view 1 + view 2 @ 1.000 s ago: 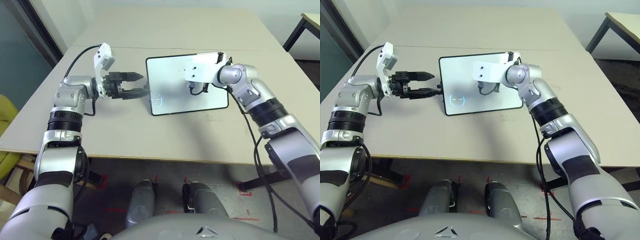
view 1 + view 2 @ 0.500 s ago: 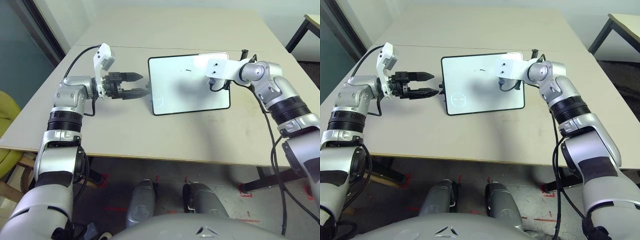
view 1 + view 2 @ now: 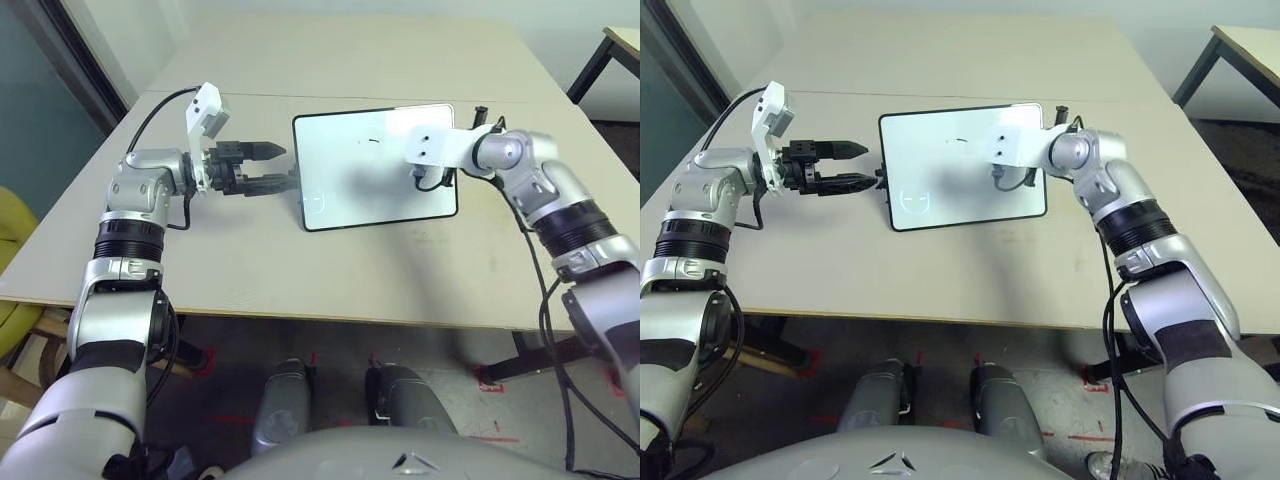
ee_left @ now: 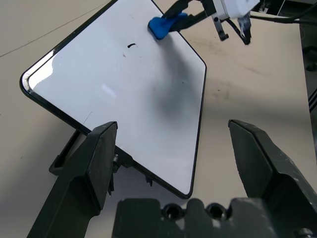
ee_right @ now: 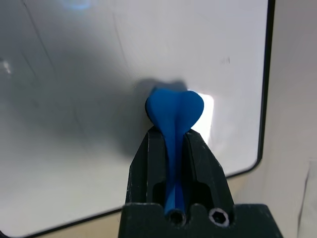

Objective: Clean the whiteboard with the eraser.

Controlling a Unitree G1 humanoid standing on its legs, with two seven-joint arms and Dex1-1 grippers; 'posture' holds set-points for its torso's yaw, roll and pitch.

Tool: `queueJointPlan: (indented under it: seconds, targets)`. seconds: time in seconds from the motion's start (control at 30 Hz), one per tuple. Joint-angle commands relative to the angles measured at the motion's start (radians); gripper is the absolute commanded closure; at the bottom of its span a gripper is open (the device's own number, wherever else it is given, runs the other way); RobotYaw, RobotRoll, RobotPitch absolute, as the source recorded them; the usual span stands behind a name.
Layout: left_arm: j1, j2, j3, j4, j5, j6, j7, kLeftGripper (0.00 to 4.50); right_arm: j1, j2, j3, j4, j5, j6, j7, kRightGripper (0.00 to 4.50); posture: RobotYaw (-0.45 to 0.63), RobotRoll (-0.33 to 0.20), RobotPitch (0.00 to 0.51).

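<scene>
Shifting the right gripper (image 5: 173, 133) toward the whiteboard (image 3: 340, 185)'s right edge since a second ago, clamping the eraser (image 5: 174, 110) over the board, baring a black stroke (image 4: 131, 45) near the far edge. Probably needing another pass there. Holding the left gripper (image 4: 173, 124) spread by the left edge.

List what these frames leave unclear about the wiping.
- Eraser's wiping underside: turned away in the right wrist view.
- Whiteboard's right part: partly covered by the right arm's white bracket in the left eye view.
- Whiteboard's far corner: cut off by the left wrist view's top edge.
</scene>
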State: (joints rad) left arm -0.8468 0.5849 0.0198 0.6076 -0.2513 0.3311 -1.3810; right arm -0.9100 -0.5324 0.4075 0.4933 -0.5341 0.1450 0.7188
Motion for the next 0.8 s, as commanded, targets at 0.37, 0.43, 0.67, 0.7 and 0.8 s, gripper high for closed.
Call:
queueJointPlan:
  seconds: [0.37, 0.43, 0.67, 0.7, 0.8]
  targets:
    - [-0.013, 0.003, -0.005, 0.012, -0.006, -0.005, 0.009, 0.0, -0.034, 0.096, 0.032, 0.002, -0.012, 0.019, -0.003, 4.27, 0.14, 0.0, 0.068]
    - [-0.013, 0.003, -0.005, 0.012, -0.006, -0.005, 0.009, 0.0, -0.046, 0.112, 0.03, 0.012, -0.014, 0.019, -0.007, 4.27, 0.14, 0.0, 0.068]
    - [-0.012, 0.001, -0.003, 0.011, -0.007, -0.005, 0.013, 0.0, -0.09, 0.153, 0.029, 0.054, -0.016, 0.01, -0.023, 4.27, 0.14, 0.0, 0.067]
    - [-0.011, 0.001, -0.003, 0.01, -0.008, -0.005, 0.013, 0.0, -0.094, 0.157, 0.03, 0.056, -0.015, 0.01, -0.024, 4.27, 0.14, 0.0, 0.067]
    - [-0.011, 0.001, -0.003, 0.011, -0.008, -0.005, 0.015, 0.0, -0.1, 0.169, 0.032, 0.063, -0.015, 0.006, -0.026, 4.27, 0.15, 0.0, 0.066]
